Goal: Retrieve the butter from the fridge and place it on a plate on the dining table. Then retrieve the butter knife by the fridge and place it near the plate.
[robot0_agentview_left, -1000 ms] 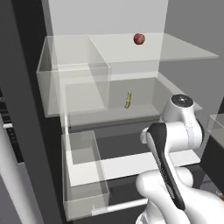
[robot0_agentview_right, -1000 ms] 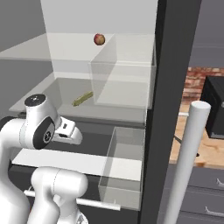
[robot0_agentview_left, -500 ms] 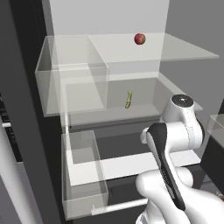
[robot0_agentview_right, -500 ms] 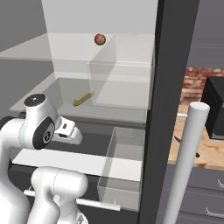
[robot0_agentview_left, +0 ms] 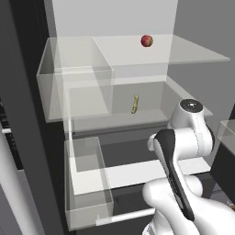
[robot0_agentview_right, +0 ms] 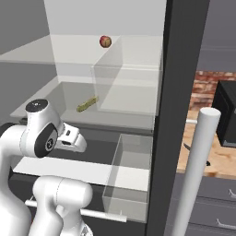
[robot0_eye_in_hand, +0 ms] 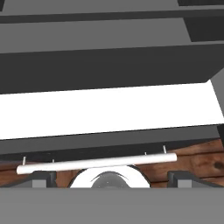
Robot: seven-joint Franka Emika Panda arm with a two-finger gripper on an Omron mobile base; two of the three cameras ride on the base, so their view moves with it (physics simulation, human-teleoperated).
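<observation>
1. Butter point(robot0_agentview_left: 135, 104) lies on the fridge point(robot0_agentview_right: 175, 92) shelf, above and beyond the fingers point(robot0_eye_in_hand: 43, 179).
2. Its long axis runs front-to-back, deeper into the shelf.
3. Gripper point(robot0_eye_in_hand: 112, 180) fingers stand spread wide, empty, aimed low.

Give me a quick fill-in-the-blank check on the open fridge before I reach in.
1. The butter lies on the clear shelf directly ____ the shelf holding the red ball.
2. The fridge door stands ____.
3. The claw has its fingers spread ____, holding nothing.

Missing words: below; open; wide
</observation>
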